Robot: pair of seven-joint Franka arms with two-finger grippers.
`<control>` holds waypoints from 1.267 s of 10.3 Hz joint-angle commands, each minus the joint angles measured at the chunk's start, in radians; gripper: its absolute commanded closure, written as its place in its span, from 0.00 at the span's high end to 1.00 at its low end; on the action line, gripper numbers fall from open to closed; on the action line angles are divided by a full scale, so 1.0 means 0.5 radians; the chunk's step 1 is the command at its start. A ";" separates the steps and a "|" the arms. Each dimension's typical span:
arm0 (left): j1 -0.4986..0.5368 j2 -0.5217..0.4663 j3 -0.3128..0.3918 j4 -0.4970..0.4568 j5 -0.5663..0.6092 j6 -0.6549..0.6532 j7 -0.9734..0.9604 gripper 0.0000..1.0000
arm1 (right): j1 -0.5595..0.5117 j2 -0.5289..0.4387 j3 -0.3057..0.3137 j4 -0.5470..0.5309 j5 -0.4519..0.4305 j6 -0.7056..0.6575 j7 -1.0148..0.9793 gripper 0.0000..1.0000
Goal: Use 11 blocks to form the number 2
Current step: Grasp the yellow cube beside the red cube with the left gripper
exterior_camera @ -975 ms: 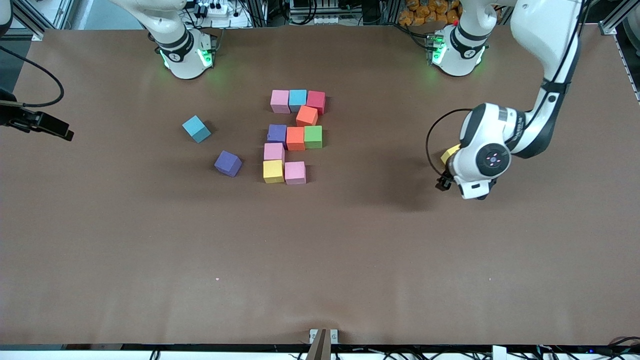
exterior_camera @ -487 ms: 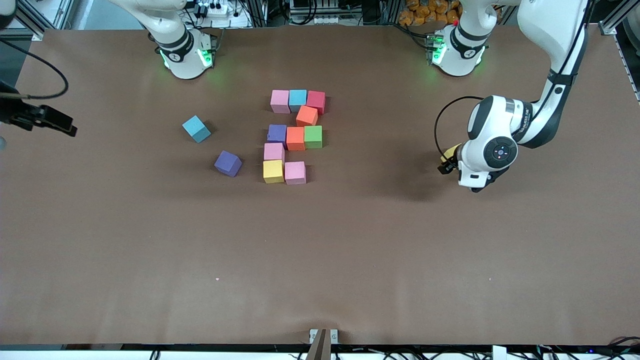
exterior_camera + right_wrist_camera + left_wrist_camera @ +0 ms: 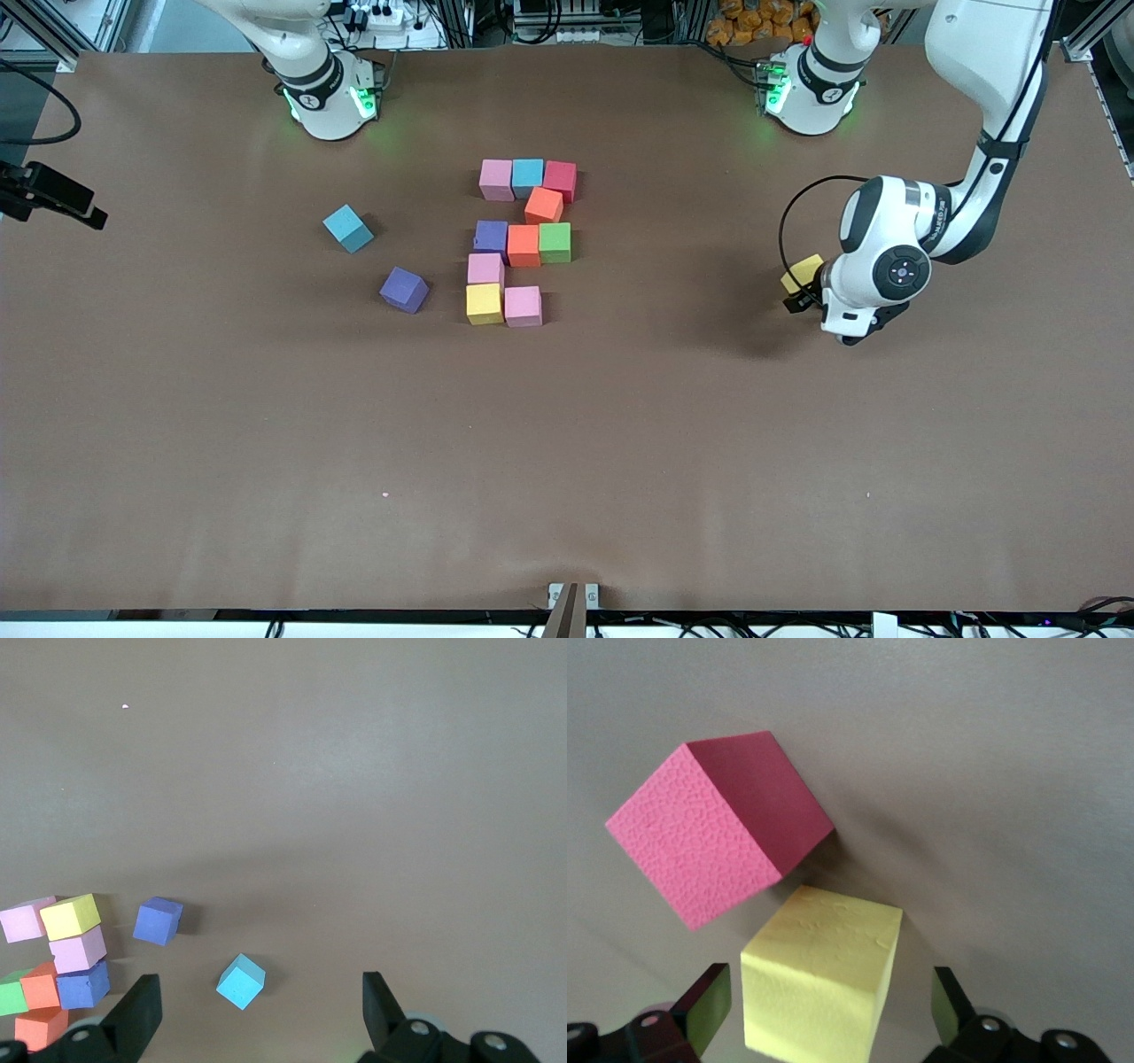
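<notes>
Honestly risky: left gripper (image 3: 824, 1019) fingers apart over yellow block (image 3: 819, 979) near table's left-arm end; red block (image 3: 718, 828) alongside could get bumped. Right gripper (image 3: 257, 1019) apart too, waiting.

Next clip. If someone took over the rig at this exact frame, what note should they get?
Left claw: open, straddling a loose yellow block toward the left arm's end of the table, not yet gripped. A pink-red block lies beside it.
Right claw: open, empty, waiting at the right arm's end.
Done: number 2 has ten blocks; its bottom row holds two.
Left: one block to finish that row, beside its pink block.
A light blue block and a purple block lie loose.
</notes>
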 commanded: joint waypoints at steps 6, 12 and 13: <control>0.033 0.042 -0.022 -0.079 0.044 0.071 0.040 0.35 | -0.024 0.010 0.006 0.030 0.023 0.088 -0.032 1.00; -0.068 0.093 -0.190 0.340 -0.283 -0.147 -0.727 0.36 | 0.177 0.038 -0.137 0.012 -0.035 0.100 -0.029 1.00; -0.132 0.173 -0.200 0.485 -0.342 -0.153 -0.967 0.36 | 0.318 0.038 -0.293 0.012 -0.029 0.100 -0.029 1.00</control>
